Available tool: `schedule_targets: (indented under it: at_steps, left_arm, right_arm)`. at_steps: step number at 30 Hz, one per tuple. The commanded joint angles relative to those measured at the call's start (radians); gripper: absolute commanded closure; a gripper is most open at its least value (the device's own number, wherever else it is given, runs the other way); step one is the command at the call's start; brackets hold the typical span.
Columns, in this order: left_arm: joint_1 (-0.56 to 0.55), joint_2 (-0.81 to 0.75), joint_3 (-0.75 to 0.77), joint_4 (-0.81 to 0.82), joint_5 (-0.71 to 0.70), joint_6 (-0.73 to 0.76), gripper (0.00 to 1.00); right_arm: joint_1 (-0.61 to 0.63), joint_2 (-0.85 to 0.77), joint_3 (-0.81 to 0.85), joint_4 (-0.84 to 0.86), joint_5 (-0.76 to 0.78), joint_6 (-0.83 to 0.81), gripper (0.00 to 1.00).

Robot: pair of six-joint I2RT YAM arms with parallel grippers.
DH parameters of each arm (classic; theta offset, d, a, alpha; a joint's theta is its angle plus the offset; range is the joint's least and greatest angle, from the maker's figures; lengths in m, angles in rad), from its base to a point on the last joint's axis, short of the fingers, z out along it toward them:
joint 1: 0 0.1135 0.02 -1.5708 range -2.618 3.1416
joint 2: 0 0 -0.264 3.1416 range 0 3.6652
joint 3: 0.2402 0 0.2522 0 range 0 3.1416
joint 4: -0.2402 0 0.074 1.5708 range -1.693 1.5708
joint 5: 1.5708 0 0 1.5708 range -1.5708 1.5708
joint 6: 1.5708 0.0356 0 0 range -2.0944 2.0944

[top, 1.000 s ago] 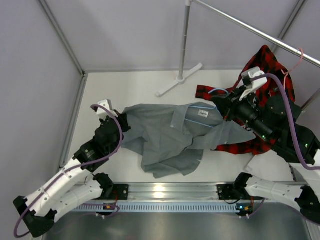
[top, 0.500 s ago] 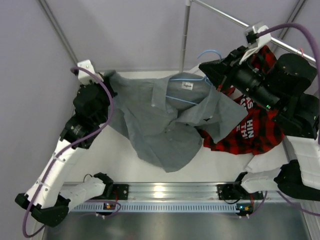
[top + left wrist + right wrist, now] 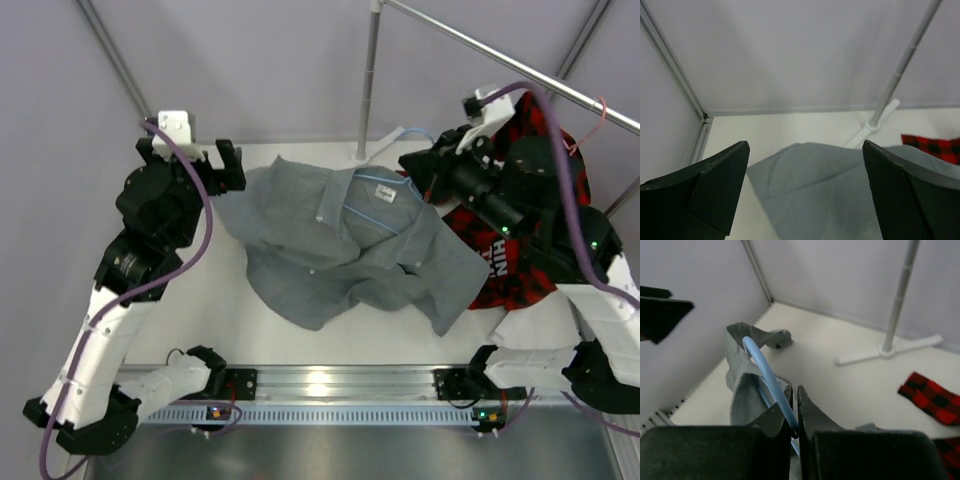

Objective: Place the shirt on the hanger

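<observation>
Bare table near-left of the shirt is passable; rack pole stands far centre; plaid shirt covers right side; wall close on left

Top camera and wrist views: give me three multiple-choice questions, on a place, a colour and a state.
1. Where is the plaid shirt? A. Far left corner. B. Near edge, centre. C. Right side, partly under the right arm.
2. What colour is the hanger? A. Light blue. B. Pink. C. White.
3. How is the left tool? A. Shut on a sleeve. B. Open, holding nothing. C. Shut on the hanger.
Answers: 1 C, red-and-black cloth shows beneath the right arm; 2 A, the right tool pinches a light-blue wire; 3 B, its fingers stand wide apart.
</observation>
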Motion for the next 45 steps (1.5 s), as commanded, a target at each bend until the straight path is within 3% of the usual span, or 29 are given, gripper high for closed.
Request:
schedule_targets:
  at_steps: [1,4,8,9,10,13,14,15,18,19,23,29,36,42,43,44,45]
  left_arm:
    - [0.005,-0.166,-0.116,0.001,0.166,-0.042,0.02]
    - [0.005,-0.168,-0.141,0.017,0.369,-0.016,0.02]
    - [0.005,-0.073,-0.111,0.018,0.823,0.071,0.02]
    - [0.006,-0.050,-0.104,0.018,1.056,0.080,0.02]
    - [0.003,0.007,-0.095,0.018,1.176,0.106,0.02]
    - [-0.029,0.106,-0.056,0.018,1.410,0.162,0.05]
    - [-0.044,0.122,-0.056,0.018,1.410,0.182,0.06]
    - [-0.060,0.136,-0.055,0.018,1.407,0.206,0.15]
    - [-0.104,0.177,-0.053,0.020,1.410,0.303,0.21]
    - [-0.104,0.200,-0.048,0.020,1.433,0.324,0.28]
    - [-0.104,0.245,-0.036,0.015,1.539,0.358,0.34]
    - [-0.126,0.311,-0.064,0.015,1.589,0.369,0.38]
    - [-0.231,0.345,-0.068,0.015,1.485,0.413,0.51]
    - [-0.236,0.363,-0.055,0.014,1.448,0.417,0.62]
    - [-0.236,0.366,-0.052,0.014,1.451,0.413,0.66]
    - [-0.238,0.368,-0.051,0.014,1.450,0.412,0.89]
    - [-0.239,0.369,-0.051,0.014,1.436,0.400,1.00]
  right_arm:
    - [0.010,-0.055,-0.116,0.060,0.132,0.034,1.00]
    - [0.010,-0.115,-0.230,0.109,0.103,0.039,1.00]
    - [0.010,-0.187,-0.369,0.150,0.058,0.034,1.00]
    - [0.010,-0.198,-0.386,0.152,0.058,0.035,1.00]
    - [0.010,-0.222,-0.405,0.154,0.054,0.032,1.00]
    - [0.010,-0.266,-0.457,0.155,0.031,0.029,1.00]
    - [0.010,-0.276,-0.475,0.154,0.026,0.029,1.00]
    - [0.010,-0.285,-0.483,0.154,0.023,0.028,1.00]
    - [0.010,-0.314,-0.494,0.152,0.001,0.014,1.00]
    - [0.010,-0.319,-0.494,0.152,-0.014,0.009,1.00]
    - [0.010,-0.323,-0.494,0.141,-0.043,-0.003,1.00]
    - [0.010,-0.314,-0.485,0.141,-0.094,-0.008,1.00]
    - [0.010,-0.294,-0.476,0.150,-0.155,0.000,1.00]
    - [0.010,-0.294,-0.503,0.183,-0.190,0.014,1.00]
    - [0.010,-0.294,-0.511,0.190,-0.201,0.015,1.00]
    - [0.012,-0.296,-0.514,0.196,-0.204,0.017,1.00]
    - [0.010,-0.294,-0.517,0.201,-0.206,0.017,1.00]
